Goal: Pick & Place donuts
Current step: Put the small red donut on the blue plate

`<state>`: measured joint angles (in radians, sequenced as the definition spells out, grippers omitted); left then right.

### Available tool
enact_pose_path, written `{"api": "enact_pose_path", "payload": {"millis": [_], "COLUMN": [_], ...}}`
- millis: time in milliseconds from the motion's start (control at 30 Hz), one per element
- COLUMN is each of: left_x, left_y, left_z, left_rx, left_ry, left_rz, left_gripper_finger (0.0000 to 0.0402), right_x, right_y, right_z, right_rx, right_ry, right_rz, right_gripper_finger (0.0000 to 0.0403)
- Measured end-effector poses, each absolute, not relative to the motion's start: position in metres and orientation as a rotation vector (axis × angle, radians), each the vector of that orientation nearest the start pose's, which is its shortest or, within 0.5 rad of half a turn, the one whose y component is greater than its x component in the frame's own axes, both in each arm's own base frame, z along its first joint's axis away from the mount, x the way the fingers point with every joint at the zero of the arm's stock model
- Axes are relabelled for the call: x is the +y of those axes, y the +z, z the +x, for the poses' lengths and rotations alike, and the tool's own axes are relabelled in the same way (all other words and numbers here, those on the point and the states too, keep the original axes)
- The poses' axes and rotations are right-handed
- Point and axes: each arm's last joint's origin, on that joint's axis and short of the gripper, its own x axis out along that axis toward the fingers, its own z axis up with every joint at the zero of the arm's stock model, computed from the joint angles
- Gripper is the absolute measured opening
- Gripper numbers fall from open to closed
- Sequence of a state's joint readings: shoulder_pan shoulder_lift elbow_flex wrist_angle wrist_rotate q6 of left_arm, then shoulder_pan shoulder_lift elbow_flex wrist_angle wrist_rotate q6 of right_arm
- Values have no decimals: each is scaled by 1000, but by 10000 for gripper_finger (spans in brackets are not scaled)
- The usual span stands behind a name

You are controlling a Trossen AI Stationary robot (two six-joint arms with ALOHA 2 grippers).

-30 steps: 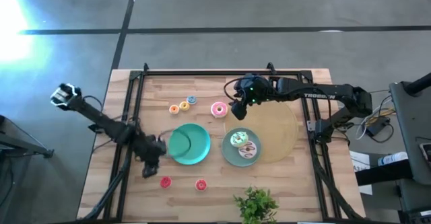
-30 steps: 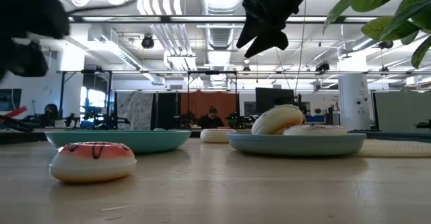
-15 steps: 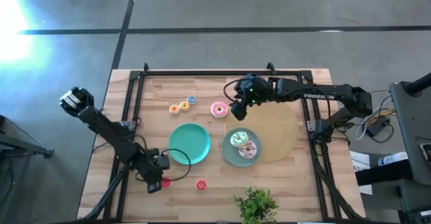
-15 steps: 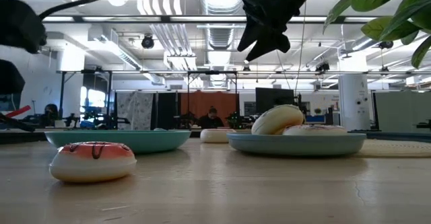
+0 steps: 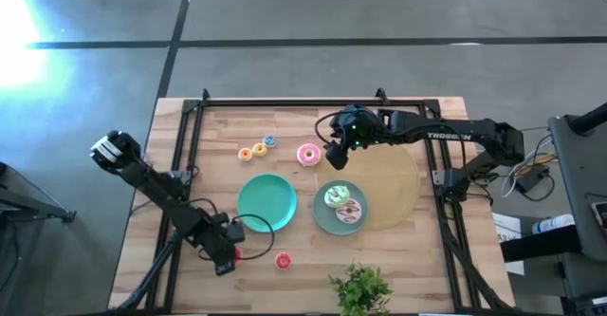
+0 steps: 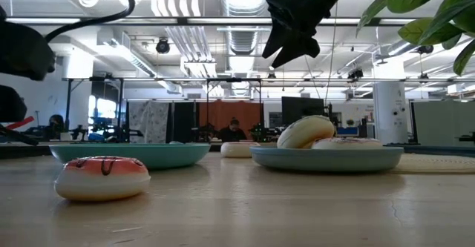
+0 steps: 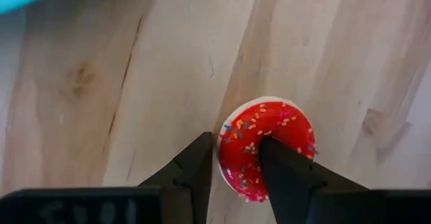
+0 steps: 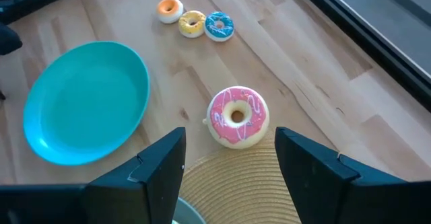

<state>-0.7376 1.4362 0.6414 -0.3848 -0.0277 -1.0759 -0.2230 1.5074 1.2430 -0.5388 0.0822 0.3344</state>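
A small red sprinkled donut (image 7: 269, 126) lies flat on the wood near the table's near-left corner, and my left gripper (image 7: 236, 141) (image 5: 226, 257) is closing on it. My right gripper (image 8: 230, 135) (image 5: 335, 157) hangs open above the pink donut (image 8: 236, 116) (image 5: 308, 154), touching nothing. The orange (image 5: 245, 154), yellow (image 5: 259, 149) and blue (image 5: 269, 141) tiny donuts lie in a row toward the far edge. Green (image 5: 334, 196) and white (image 5: 347, 213) donuts lie on a teal plate (image 5: 322, 221). A second red donut (image 5: 282, 260) (image 6: 102, 176) lies by the near edge. My left gripper is about to take the red donut by the side of its ring (image 7: 239, 160). One finger (image 7: 279, 163) stands in the hole and the other finger (image 7: 201, 163) outside the rim. The fingers come from above, pointing down. The donut lies flat on the table.
An empty teal plate (image 5: 266, 202) lies right of my left gripper. A big tan disc (image 5: 394, 178) lies under the right side of the loaded plate. A green plant (image 5: 360, 289) stands at the near edge. A dark frame (image 5: 190, 164) borders the table.
My left gripper has moved from beside the empty teal plate toward the near edge and come down over the red sprinkled donut. The donuts have stayed where they were.
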Motion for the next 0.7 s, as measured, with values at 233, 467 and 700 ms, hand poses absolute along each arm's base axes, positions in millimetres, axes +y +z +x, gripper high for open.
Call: {"api": "enact_pose_path", "payload": {"millis": [233,467,700], "left_x": [-157,-125,-63], "left_y": [146,185,198], "left_z": [175,169,187], "left_rx": [1266,1168,1009], "left_ry": [41,166,285], "left_rz": [-494,-446,-418], "left_gripper_finger": [11,2,1], "right_x": [-74,-74,-74], "right_y": [291,291,291], "right_z": [314,314,314], "right_rx": [753,757,760], "right_ry": [-416,-411,-404], "right_rz": [359,348,331], "right_gripper_finger": [219,219,219]}}
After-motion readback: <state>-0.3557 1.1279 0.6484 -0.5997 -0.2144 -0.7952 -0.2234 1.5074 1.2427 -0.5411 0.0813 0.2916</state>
